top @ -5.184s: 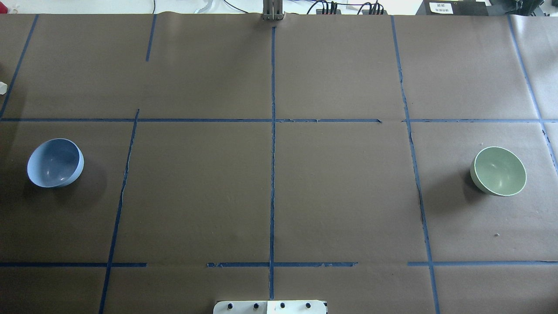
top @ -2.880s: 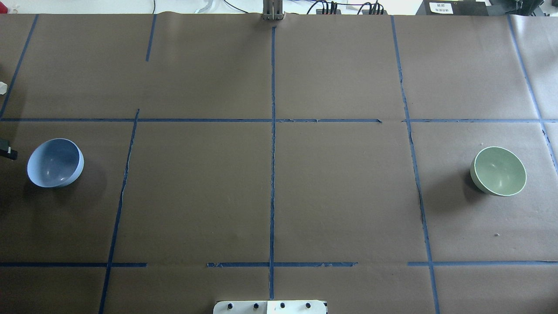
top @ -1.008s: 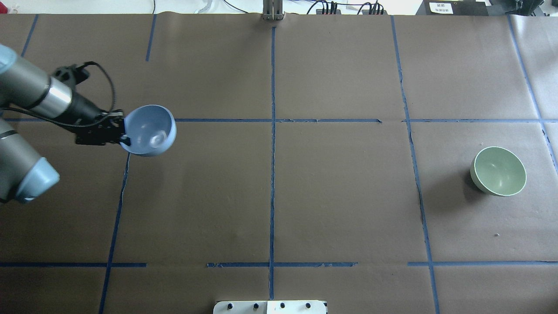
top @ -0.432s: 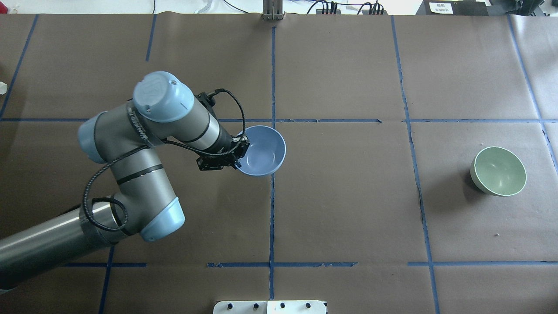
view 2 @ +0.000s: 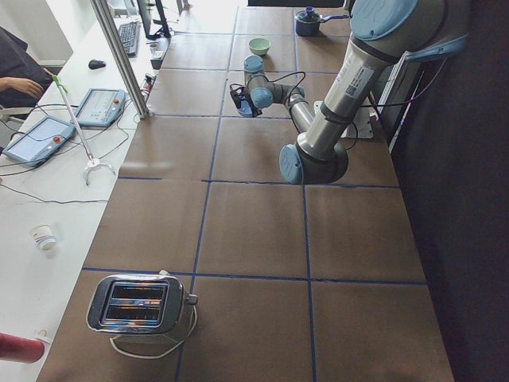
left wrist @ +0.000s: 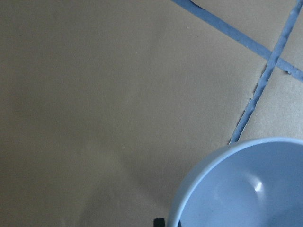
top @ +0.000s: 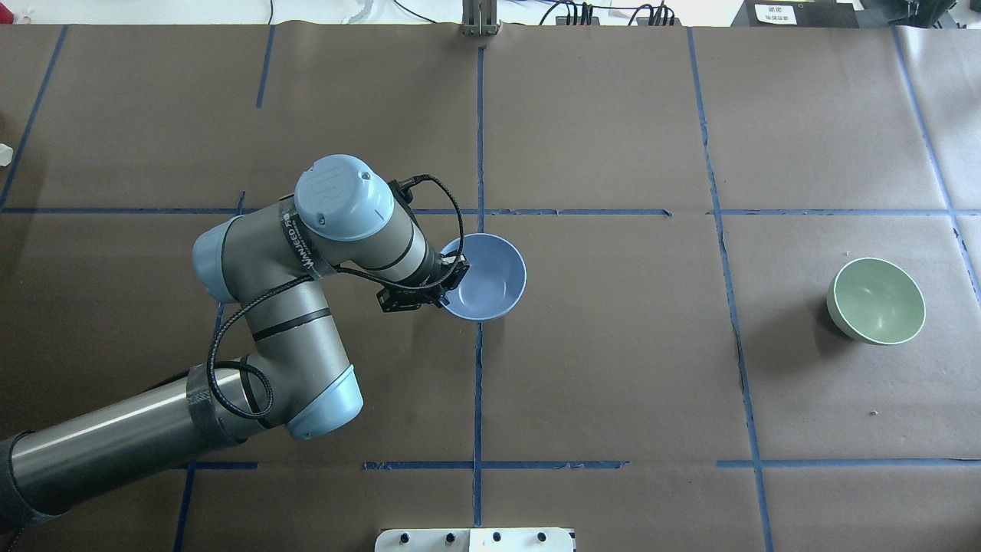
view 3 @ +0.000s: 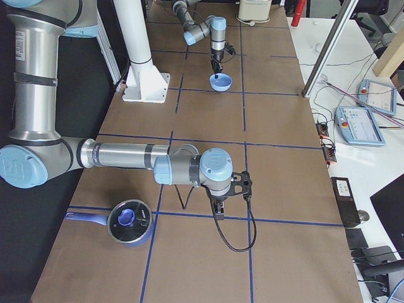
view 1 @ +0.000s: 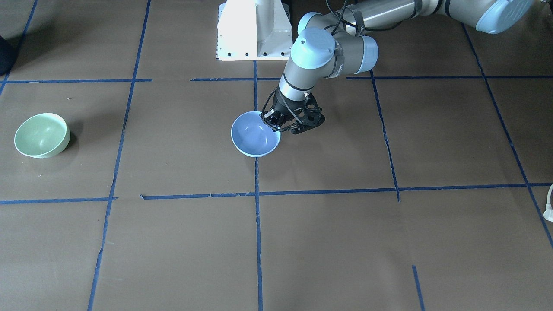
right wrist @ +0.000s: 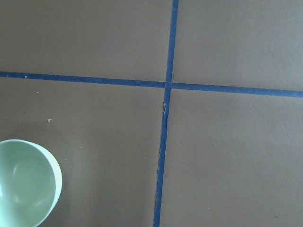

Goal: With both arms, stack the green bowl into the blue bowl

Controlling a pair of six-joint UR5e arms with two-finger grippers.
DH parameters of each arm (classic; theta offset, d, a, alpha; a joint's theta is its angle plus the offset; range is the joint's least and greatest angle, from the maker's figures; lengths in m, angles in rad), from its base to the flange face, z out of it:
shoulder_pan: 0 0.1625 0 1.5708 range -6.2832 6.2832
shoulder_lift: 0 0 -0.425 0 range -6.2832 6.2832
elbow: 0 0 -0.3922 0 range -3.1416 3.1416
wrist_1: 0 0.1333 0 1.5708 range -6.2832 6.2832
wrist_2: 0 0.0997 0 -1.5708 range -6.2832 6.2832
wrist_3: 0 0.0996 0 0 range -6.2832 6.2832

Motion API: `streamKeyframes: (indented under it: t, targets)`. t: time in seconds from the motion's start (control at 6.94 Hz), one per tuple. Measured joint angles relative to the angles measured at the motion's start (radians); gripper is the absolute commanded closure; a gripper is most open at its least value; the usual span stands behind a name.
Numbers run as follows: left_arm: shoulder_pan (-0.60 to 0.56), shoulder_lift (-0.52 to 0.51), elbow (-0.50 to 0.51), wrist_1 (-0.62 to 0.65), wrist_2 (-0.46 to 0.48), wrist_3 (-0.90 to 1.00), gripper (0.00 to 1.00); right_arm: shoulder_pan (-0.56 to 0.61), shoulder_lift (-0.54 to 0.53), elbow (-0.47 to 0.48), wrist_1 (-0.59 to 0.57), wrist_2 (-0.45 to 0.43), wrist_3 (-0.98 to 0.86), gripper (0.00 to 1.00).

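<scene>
Check the left gripper (top: 448,282): it is clenched on the rim of the small, round, smooth, pale periwinkle-blue bowl (top: 490,276), on the side facing the arm. You will find the blue bowl upright at the table centre, over the middle blue tape line (top: 477,383). Contact with the brown paper table cover (top: 613,368) cannot be determined. The small, round, smooth, pale mint-green bowl (top: 876,300) stands upright, well apart, on the robot's right side. The right gripper (view 3: 218,213) points down at the table; you cannot tell whether it is released or clenched.
</scene>
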Motion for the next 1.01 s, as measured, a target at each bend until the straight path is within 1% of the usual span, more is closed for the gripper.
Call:
streamKeyframes:
  t: [0.14, 0.43, 0.58, 0.72, 0.86, 1.01]
  targets:
    - [0.0, 0.002, 0.0, 0.0, 0.001, 0.008, 0.0, 0.0, 0.0, 0.005, 0.0, 0.0, 0.0, 0.0]
    - [-0.003, 0.008, -0.008, -0.015, 0.001, 0.026, 0.0, 0.0, 0.008, 0.045, -0.001, -0.003, 0.001, 0.0]
    - [-0.013, 0.01, -0.022, -0.016, -0.002, 0.029, 0.0, 0.0, 0.013, 0.061, -0.001, -0.004, 0.0, 0.0]
    - [-0.029, 0.018, -0.057, 0.007, -0.007, 0.03, 0.0, -0.001, 0.014, 0.065, -0.001, -0.002, 0.001, 0.0]
    - [-0.043, 0.032, -0.113, 0.072, -0.014, 0.053, 0.0, -0.004, 0.008, 0.066, 0.0, -0.001, 0.008, 0.0]
    - [-0.059, 0.043, -0.191, 0.185, -0.023, 0.118, 0.0, -0.018, -0.003, 0.066, 0.015, -0.001, 0.042, 0.0]
